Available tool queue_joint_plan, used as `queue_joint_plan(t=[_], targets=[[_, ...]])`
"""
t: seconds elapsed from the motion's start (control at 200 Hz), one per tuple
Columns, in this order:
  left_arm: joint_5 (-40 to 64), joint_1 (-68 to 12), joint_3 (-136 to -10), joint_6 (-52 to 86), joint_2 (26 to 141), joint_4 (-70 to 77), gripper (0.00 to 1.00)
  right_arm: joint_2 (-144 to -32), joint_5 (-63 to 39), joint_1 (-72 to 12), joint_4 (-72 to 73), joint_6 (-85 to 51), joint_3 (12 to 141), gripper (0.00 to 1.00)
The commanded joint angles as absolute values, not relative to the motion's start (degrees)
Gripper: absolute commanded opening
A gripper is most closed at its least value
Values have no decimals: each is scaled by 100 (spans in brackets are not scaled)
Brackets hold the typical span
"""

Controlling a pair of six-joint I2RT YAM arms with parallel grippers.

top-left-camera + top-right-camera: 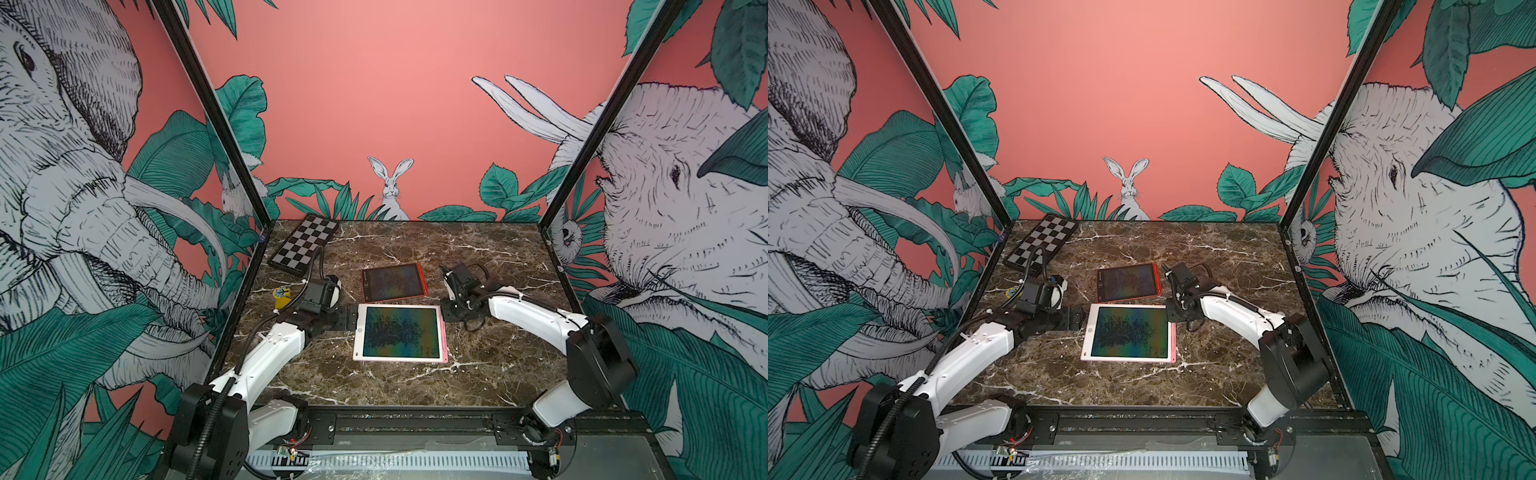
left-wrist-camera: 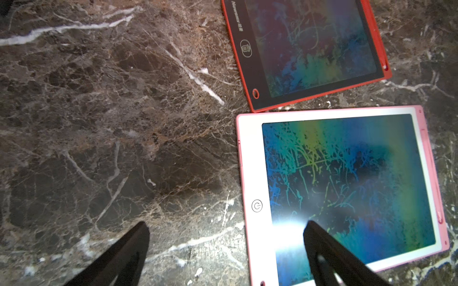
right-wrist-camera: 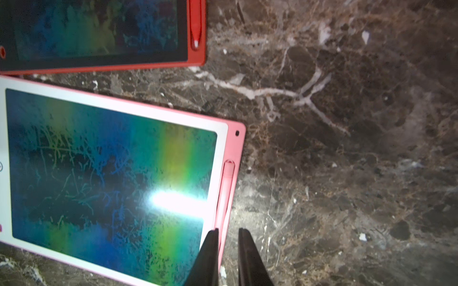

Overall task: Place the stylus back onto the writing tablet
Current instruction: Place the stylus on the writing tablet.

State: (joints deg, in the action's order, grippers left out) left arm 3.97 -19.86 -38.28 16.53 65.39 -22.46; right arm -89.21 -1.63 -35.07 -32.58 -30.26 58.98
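The writing tablet [image 1: 401, 332], white-faced with a pink rim and a rainbow-scribbled screen, lies flat mid-table in both top views. The pink stylus [image 3: 226, 183] lies along the tablet's right edge, in its slot. My right gripper [image 3: 228, 230] hovers just above the near end of that edge. Its jaws stand a narrow gap apart, and nothing shows between them. My left gripper [image 2: 226, 222] is wide open over the tablet's left edge, one finger above the screen and one above the marble. It holds nothing.
A red-framed tablet [image 1: 394, 282] lies just behind the pink one, its red stylus [image 3: 195, 24] clipped in. A folded chessboard [image 1: 305, 243] sits at the back left corner. A small yellow object [image 1: 281, 296] stands by the left arm. The tabletop [image 1: 498, 365] is brown marble.
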Motion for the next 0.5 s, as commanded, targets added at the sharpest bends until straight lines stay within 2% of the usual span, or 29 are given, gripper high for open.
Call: queue_joint_plan(t=[0.0, 0.495], targets=[[404, -2008, -3762, 1745, 6432, -2251, 99, -8764, -187, -3662, -3474, -3271, 5566, 19], [461, -2007, -3727, 1790, 6534, -2180, 99, -8644, -272, -4121, -3204, -3709, 4716, 24]])
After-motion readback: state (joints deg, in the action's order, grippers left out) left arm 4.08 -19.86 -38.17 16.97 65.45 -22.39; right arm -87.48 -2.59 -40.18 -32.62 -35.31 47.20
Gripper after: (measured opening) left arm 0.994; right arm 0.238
